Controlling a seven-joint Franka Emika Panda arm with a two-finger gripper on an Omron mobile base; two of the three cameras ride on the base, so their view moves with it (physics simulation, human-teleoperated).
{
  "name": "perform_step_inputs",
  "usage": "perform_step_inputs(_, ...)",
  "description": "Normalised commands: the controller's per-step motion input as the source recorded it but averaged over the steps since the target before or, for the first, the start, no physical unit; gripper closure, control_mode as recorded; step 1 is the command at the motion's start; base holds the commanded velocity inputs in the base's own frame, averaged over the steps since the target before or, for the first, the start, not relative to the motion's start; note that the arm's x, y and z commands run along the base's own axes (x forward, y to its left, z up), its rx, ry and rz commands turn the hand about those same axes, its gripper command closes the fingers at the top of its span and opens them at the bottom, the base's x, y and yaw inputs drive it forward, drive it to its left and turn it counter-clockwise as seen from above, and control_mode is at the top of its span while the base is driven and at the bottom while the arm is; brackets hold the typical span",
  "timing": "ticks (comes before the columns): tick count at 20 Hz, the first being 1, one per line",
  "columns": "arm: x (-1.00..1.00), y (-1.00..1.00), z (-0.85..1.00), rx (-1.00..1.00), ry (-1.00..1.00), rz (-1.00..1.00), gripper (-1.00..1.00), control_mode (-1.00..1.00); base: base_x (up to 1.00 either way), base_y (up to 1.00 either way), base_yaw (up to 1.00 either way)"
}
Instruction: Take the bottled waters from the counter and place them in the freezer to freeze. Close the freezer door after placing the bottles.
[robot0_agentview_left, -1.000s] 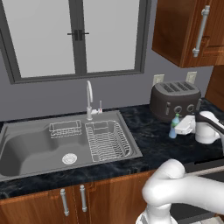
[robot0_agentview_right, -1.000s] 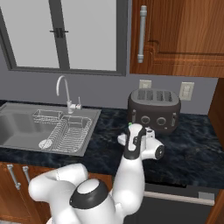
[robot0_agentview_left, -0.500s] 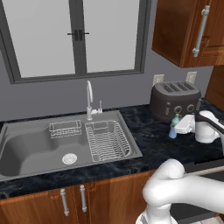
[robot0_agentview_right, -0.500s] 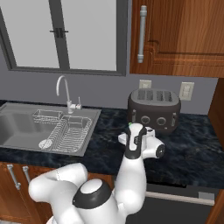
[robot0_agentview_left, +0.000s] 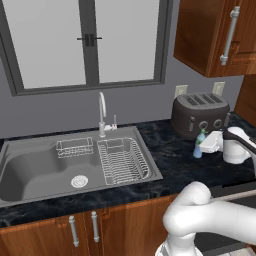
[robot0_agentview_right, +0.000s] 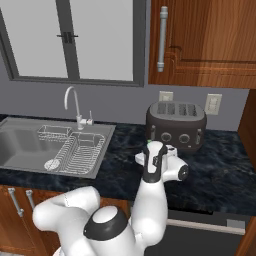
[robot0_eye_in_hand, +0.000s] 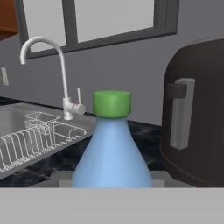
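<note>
Since the sink (robot0_agentview_left: 30, 172) and its dish rack (robot0_agentview_left: 122, 160) lie open to the left, that side offers free room, while the pale blue bottle (robot0_agentview_left: 199, 145), standing on the counter (robot0_agentview_left: 175, 165) with the gripper (robot0_agentview_left: 204, 146) closed around it, sits just beside the toaster (robot0_agentview_left: 199, 114) on the right; a careless lift could knock the toaster or let the bottle slip.
</note>
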Motion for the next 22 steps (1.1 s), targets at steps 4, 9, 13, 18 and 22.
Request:
perform_step_inputs(4, -0.01, 0.0, 0.0, 0.0, 0.0, 0.0, 1.0, -1.0, 0.0, 0.0, 0.0)
perform_step_inputs(9, -0.41, 0.0, 0.06, 0.0, 0.0, -0.05, 1.0, -1.0, 0.0, 0.0, 0.0)
perform_step_inputs(13, -0.55, 0.19, 0.82, -0.03, 0.0, -0.19, 1.0, -1.0, 0.0, 0.0, 0.0)
perform_step_inputs(18, -0.87, 0.21, 1.0, -0.01, 0.0, -0.23, 1.0, -1.0, 0.0, 0.0, 0.0)
perform_step_inputs(22, -1.0, 0.34, 0.97, 0.0, 0.0, -0.27, 1.0, -1.0, 0.0, 0.0, 0.0)
